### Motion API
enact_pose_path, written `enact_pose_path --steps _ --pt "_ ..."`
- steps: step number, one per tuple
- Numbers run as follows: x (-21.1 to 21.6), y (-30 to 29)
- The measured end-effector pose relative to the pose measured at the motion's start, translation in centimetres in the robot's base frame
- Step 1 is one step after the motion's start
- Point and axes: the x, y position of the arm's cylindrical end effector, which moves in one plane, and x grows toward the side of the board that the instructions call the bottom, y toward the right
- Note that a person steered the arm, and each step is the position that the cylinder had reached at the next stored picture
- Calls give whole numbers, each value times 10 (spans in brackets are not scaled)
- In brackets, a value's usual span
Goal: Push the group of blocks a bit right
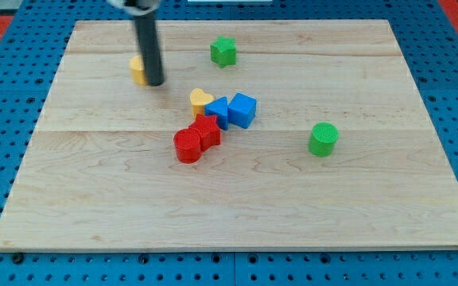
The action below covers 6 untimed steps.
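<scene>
A group of blocks sits near the board's middle: a yellow heart (200, 101), a blue triangular block (218, 110), a blue cube (242, 110), a red star-like block (207, 129) and a red cylinder (188, 146). They touch one another. My tip (155, 82) stands at the view's upper left, against the right side of a yellow block (137, 70) that the rod partly hides. The tip is apart from the group, up and to its left.
A green star block (223, 51) lies near the view's top centre. A green cylinder (323, 139) stands right of the group. The wooden board (237, 214) rests on a blue pegboard table.
</scene>
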Motion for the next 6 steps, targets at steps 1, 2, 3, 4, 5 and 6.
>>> enact_pose_path --steps 1,2,3,4,5,6 --pt "51 -11" --pt "53 70" --pt "55 93" --pt "54 122" --pt "42 157" --pt "14 157"
